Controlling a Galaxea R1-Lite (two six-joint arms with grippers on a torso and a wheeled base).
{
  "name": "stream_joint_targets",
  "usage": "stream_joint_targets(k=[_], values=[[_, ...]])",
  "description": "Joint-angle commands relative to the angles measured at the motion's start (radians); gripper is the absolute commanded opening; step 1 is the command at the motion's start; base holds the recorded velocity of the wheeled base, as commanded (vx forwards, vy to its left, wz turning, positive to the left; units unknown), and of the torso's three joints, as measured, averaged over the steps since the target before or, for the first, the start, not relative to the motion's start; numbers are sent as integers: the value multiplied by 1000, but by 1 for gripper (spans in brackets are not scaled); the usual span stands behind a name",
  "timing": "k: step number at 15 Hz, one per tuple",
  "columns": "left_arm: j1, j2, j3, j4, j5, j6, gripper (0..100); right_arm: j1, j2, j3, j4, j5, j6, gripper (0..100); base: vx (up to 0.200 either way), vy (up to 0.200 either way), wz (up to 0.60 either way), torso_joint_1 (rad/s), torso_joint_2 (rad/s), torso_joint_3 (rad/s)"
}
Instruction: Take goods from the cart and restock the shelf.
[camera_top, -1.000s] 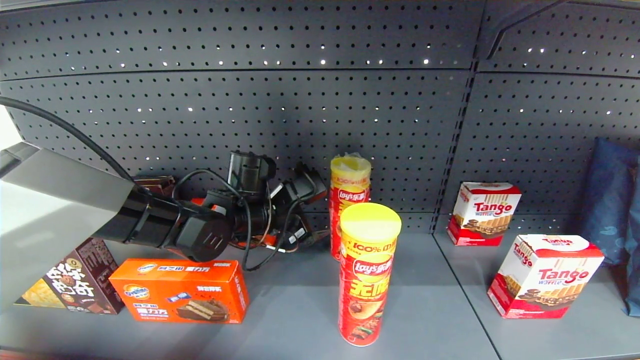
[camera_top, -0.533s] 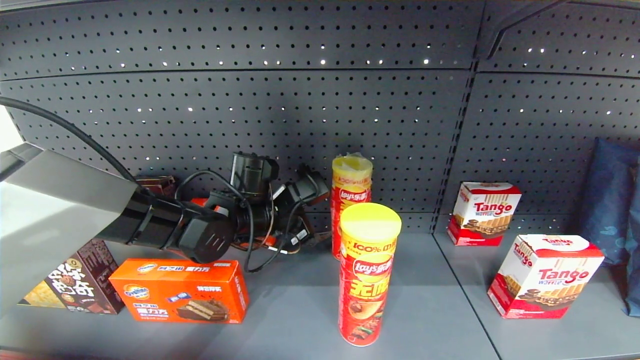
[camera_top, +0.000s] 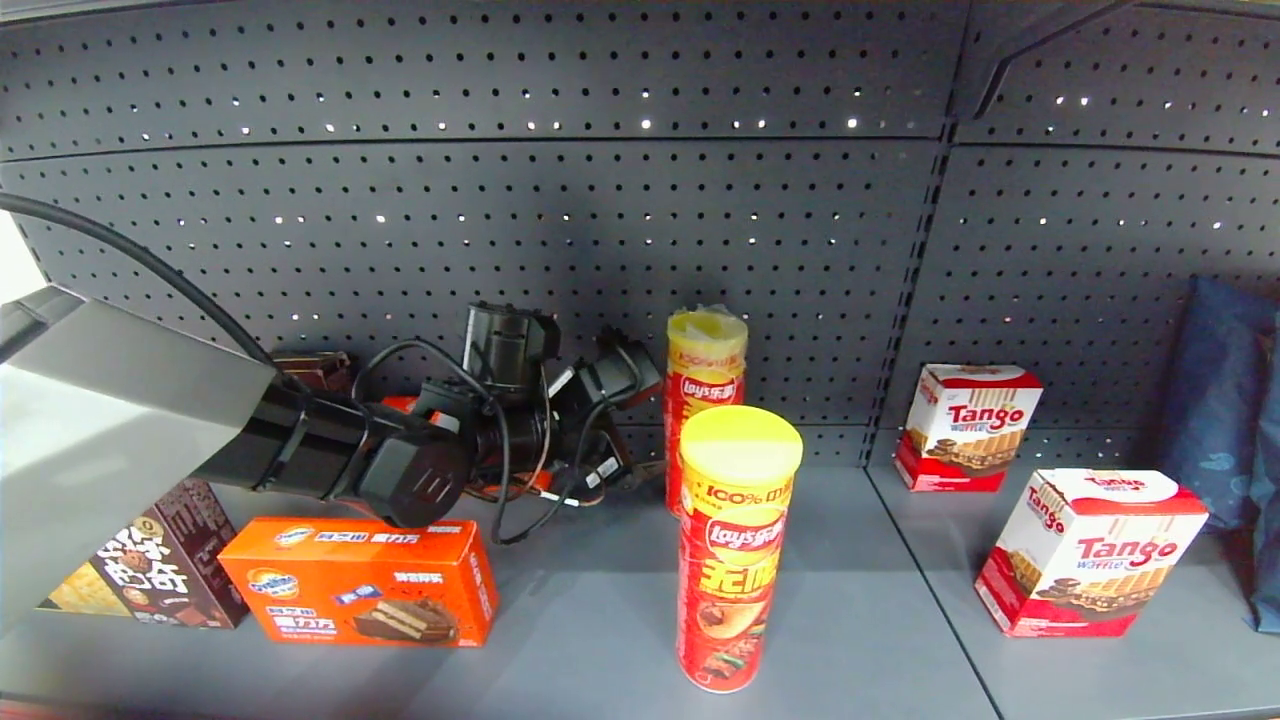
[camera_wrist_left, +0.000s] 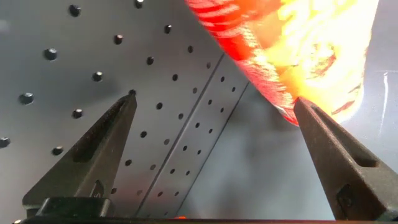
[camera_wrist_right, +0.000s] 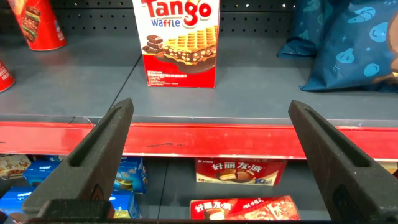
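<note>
Two red chips cans with yellow lids stand on the grey shelf (camera_top: 600, 620): a front can (camera_top: 738, 545) and a rear can (camera_top: 703, 400) by the pegboard. My left arm reaches in from the left, with its left gripper (camera_top: 640, 468) low beside the rear can's base. In the left wrist view the left gripper (camera_wrist_left: 214, 97) is open; the rear can (camera_wrist_left: 298, 50) lies just ahead, its bottom edge against one fingertip (camera_wrist_left: 301, 109). My right gripper (camera_wrist_right: 211, 104) is open and holds nothing, in front of the shelf's red edge strip (camera_wrist_right: 199, 140).
An orange biscuit box (camera_top: 360, 595) and a brown box (camera_top: 150, 560) lie under my left arm. Two waffle boxes (camera_top: 965, 425) (camera_top: 1090, 550) stand on the right section, with blue bags (camera_top: 1225, 400) at the far right. Lower shelves hold more boxes (camera_wrist_right: 239, 171).
My left gripper has edged to the right toward the rear can, and the can has shifted slightly right. Everything else on the shelf has stayed put.
</note>
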Motion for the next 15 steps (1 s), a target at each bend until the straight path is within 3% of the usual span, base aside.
stream_joint_targets(k=[1,4,7,10,12,14,15], values=[[21,-30,-1,-2,0,-5,100,0,1,0,0,0,0,100,0,0,0,0,0,0],[77,-125,0,4,-2,-9,100,0,1,0,0,0,0,100,0,0,0,0,0,0],[137,-258,16,13,-2,-58,100,0,1,0,0,0,0,100,0,0,0,0,0,0],[243,-545,186,13,20,-199,100,0,1,0,0,0,0,100,0,0,0,0,0,0],[298,-720,355,-1,92,-293,100,0,1,0,0,0,0,100,0,0,0,0,0,0],[343,-843,505,-30,161,-367,100,0,1,0,0,0,0,100,0,0,0,0,0,0],[349,-906,583,-35,208,-429,100,0,1,0,0,0,0,100,0,0,0,0,0,0]])
